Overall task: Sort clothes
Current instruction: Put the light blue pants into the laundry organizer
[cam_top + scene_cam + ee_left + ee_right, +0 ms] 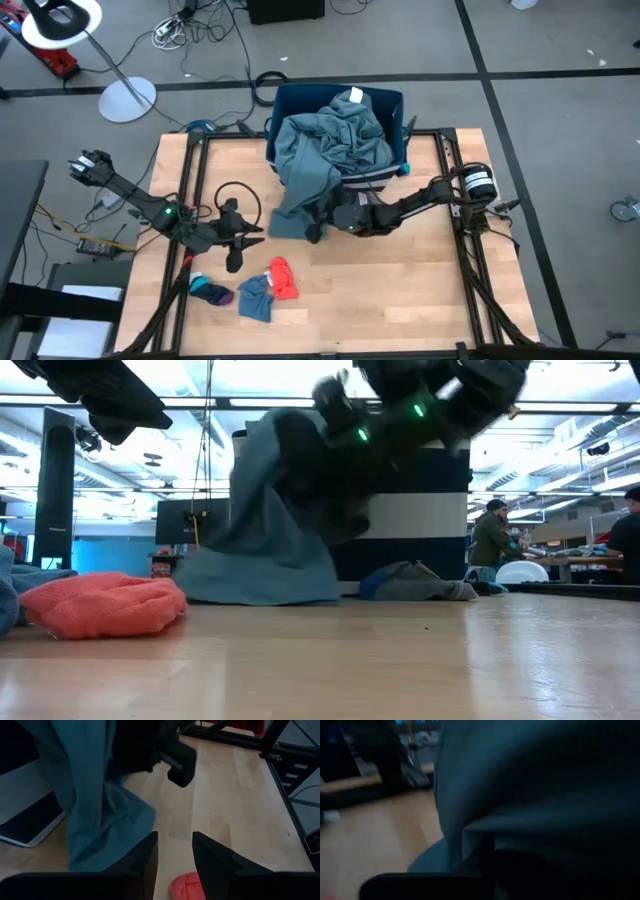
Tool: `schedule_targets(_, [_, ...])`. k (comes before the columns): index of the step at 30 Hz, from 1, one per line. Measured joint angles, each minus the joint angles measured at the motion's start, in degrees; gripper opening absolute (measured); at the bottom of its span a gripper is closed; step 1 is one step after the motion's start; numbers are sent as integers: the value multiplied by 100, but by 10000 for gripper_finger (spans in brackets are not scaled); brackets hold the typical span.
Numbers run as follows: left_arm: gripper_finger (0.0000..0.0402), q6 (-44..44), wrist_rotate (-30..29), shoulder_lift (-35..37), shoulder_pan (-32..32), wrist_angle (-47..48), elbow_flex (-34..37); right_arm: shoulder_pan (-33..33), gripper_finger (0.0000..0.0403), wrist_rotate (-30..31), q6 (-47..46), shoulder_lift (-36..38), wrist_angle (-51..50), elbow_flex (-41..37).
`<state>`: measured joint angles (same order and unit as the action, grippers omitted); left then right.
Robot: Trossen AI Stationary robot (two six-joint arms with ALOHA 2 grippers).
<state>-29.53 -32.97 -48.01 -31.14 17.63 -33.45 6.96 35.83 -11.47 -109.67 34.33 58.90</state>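
Teal-grey garment (330, 150) draped over navy bin (385, 105) rim, hanging onto table (400, 290). Right gripper (318, 222) at hanging fold, grip probably closed on it, obscured. Left gripper (240, 232) parted, empty, beside red piece (283, 277).

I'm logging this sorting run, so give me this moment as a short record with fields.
bin: navy bin at the table's far edge
big garment: teal-grey garment spilling from the bin onto the table
right tool: right tool at the garment's lower edge, buried in cloth
left tool: left tool open, empty, over bare wood
sorted so far: red piece, blue piece, dark piece near the front edge
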Motion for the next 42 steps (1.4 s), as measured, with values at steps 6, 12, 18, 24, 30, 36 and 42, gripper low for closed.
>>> schedule_targets(6, [126, -82, 2, -1, 0, 43, -1, 114, 7, 49, 1110, 288, -330, 935])
schedule_targets(12, [126, -84, 26, -2, 0, 71, 0, 150, 4, 643, 2349, 843, -1152, 1835])
schedule_targets(18, [126, -82, 29, 0, 0, 72, 0, -347, 4, 1010, 2895, 1251, -2309, 2834])
schedule_targets(24, [126, -82, 50, 0, 0, 83, 0, -962, 4, 1201, 2909, 1295, -3561, 3904])
schedule_targets(30, [126, -82, 50, 0, 0, 160, 0, -1291, 4, 1411, 2796, 1303, -4636, 4765])
schedule_targets(36, [126, -82, 50, 0, 0, 162, 0, -1824, 3, 481, 1362, 1298, -6723, 4952])
schedule_targets(42, [126, -79, 48, 0, 0, 157, 0, -2646, 3, -1289, -122, 1164, -7810, 4850])
